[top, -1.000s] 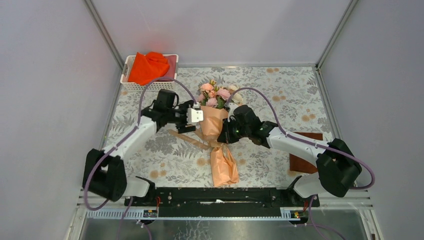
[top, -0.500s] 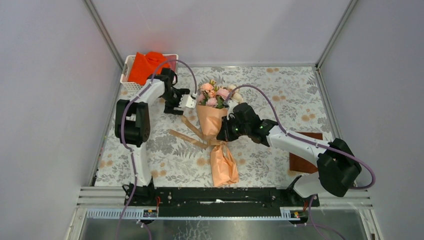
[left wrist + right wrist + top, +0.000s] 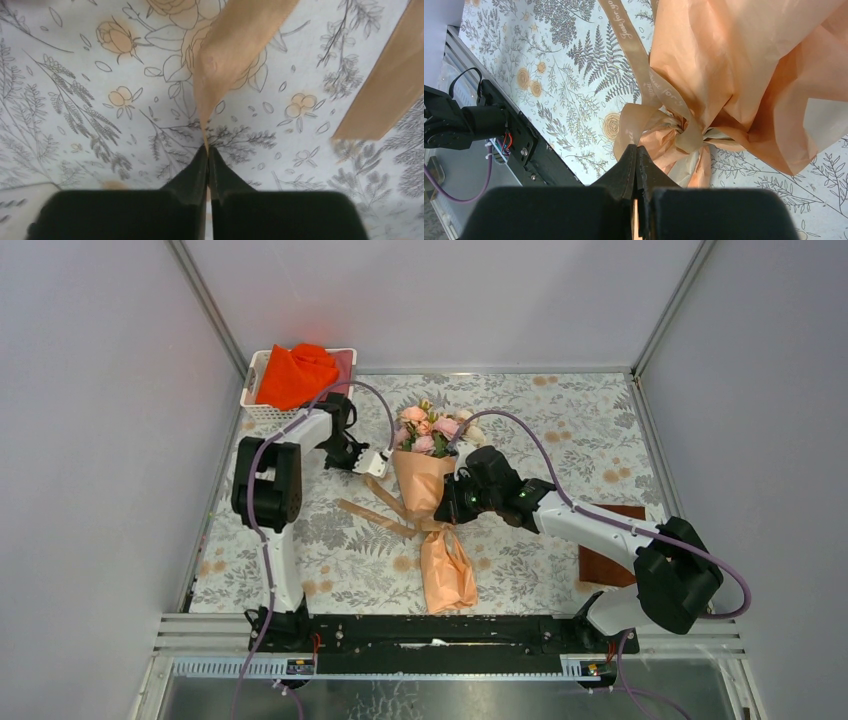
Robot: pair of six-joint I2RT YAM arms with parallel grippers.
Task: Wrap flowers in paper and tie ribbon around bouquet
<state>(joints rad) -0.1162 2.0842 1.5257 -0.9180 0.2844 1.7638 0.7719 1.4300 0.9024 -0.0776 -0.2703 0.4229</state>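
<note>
The left pincer point(image 3: 208, 150) is seen closed on the end of one tail of the tan ribbon point(image 3: 230, 55), which rises straight ahead of its tips. The second tail lies ahead and off to its right in the wrist view, flat on the leaf-patterned mat point(image 3: 75, 100). The gripped tail is judged to be held so that the knot can be drawn tighter. The right pincer point(image 3: 636, 150) is closed with its tips against the knot at the waist of the bouquet point(image 3: 428, 480), probably to anchor it against that pull; whether ribbon or paper point(image 3: 734, 60) is pinched cannot be told. The bouquet lies between the two pincers, its blooms point(image 3: 430, 428) beyond them, already wrapped and bound.
</note>
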